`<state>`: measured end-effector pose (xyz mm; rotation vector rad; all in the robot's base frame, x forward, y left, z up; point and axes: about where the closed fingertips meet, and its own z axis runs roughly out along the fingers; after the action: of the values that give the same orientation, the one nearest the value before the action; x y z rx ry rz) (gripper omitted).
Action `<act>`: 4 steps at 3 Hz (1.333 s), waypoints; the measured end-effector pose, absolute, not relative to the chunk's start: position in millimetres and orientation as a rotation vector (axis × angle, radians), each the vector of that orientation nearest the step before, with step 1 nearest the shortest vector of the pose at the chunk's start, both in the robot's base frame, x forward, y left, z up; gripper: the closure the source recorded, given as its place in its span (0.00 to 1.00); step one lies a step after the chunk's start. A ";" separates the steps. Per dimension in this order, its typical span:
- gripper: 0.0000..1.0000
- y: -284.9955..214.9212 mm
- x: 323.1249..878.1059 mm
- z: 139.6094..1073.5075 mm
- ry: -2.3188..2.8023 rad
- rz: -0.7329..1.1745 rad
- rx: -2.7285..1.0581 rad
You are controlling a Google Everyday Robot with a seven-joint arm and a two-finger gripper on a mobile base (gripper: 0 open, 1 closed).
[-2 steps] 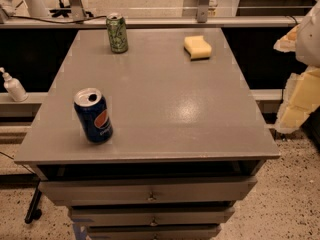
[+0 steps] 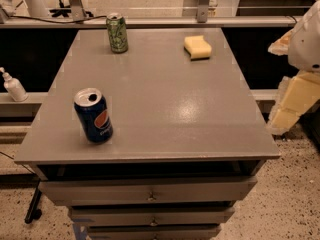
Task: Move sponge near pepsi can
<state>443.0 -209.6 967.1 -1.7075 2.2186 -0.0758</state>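
The pale yellow sponge [image 2: 198, 47] lies flat near the far right corner of the grey table [image 2: 165, 99]. The dark blue pepsi can [image 2: 93, 115] stands upright near the front left corner, far from the sponge. My gripper [image 2: 295, 101] hangs off the table's right edge, beside and above the tabletop, well apart from both the sponge and the can. It holds nothing that I can see.
A green drink can [image 2: 117, 32] stands at the far left of the table. The table has drawers [image 2: 150, 194] below its front edge. A white pump bottle [image 2: 13, 85] sits on a ledge to the left. A rail runs behind the table.
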 end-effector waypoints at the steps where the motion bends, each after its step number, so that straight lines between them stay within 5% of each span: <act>1: 0.00 -191.4 472.4 954.6 2.178 -0.023 -1.652; 4: 0.00 -137.7 651.3 919.8 2.015 -0.004 -1.416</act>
<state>651.3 -137.7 919.8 -1.4158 2.0155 -0.0039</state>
